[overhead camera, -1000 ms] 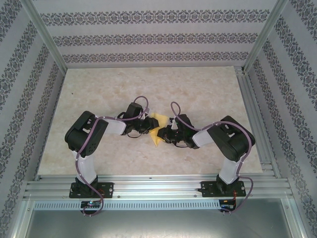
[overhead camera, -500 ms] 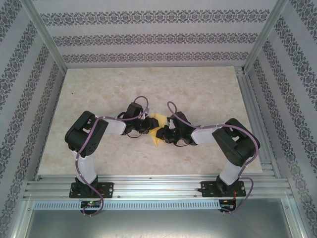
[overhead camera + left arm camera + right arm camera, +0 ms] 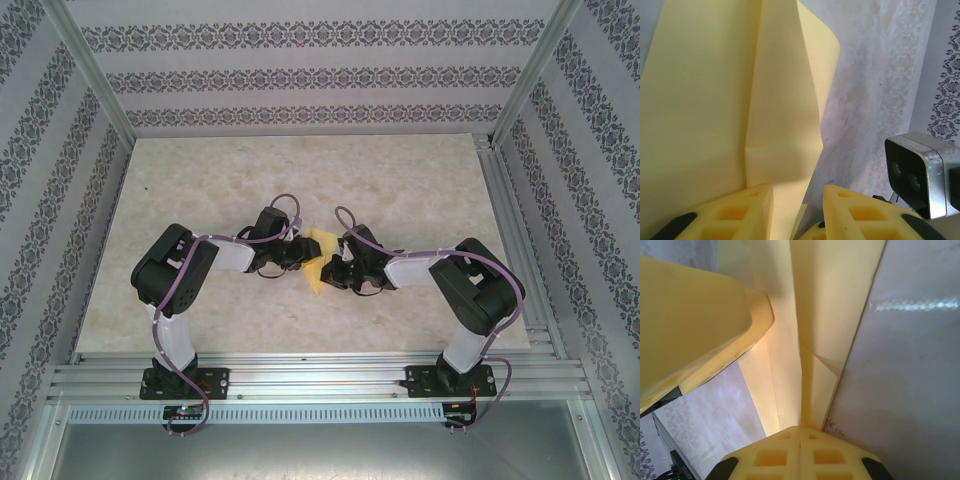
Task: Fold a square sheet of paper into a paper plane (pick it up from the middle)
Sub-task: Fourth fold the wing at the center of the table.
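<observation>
The pale-yellow sheet of paper [image 3: 318, 246] is folded, with creases, and sits at the table's middle between both grippers. My right gripper [image 3: 336, 272] comes in from the right. In the right wrist view its jaws [image 3: 800, 431] are pressed together on a raised centre crease of the paper [image 3: 826, 315]. My left gripper [image 3: 302, 255] reaches in from the left. Its foam fingers [image 3: 742, 212] stand apart, and a folded flap of the paper [image 3: 715, 100] runs down between them against the left finger, so the left gripper [image 3: 797, 192] is open.
The marbled tabletop [image 3: 400, 180] lies inside an aluminium frame with patterned walls on three sides. The right arm's wrist camera [image 3: 920, 172] sits close on the right in the left wrist view. A left finger [image 3: 690, 315] looms at the upper left in the right wrist view.
My right gripper has shut on the paper's crease and edged slightly down; its elbow swung to the right. The left arm has held still.
</observation>
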Action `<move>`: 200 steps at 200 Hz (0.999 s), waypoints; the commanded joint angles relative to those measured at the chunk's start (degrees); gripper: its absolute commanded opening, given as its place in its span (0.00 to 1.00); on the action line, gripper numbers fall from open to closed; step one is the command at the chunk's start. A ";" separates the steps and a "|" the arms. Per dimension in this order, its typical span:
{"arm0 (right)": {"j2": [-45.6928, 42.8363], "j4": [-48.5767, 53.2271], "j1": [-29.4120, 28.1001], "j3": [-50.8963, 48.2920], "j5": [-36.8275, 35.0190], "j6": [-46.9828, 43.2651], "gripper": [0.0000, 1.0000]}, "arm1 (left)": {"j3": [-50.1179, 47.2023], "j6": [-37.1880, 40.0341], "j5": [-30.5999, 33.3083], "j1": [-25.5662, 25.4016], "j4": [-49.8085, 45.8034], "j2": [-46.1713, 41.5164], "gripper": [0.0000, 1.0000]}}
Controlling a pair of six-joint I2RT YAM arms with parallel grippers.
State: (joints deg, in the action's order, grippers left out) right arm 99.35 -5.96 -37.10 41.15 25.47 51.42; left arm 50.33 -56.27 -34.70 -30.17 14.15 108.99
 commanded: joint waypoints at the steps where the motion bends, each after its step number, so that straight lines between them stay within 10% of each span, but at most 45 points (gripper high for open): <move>1: 0.23 2.06 0.43 0.42 -1.46 -1.41 0.02 | 1.25 -0.51 -0.34 -0.94 0.43 -0.71 0.38; 61: 0.94 4.45 0.45 1.08 -2.18 -2.01 0.01 | 2.67 -0.12 -0.46 -0.96 -0.88 -5.58 0.46; 200: 0.35 3.66 0.48 0.64 -2.37 -1.49 0.03 | 1.53 -2.99 -0.94 -1.12 2.16 3.86 0.20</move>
State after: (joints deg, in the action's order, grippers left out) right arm 99.37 -3.99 -36.99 41.63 25.06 50.85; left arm 51.92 -59.79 -36.56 -30.52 16.27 111.81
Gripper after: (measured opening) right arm 0.045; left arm 0.208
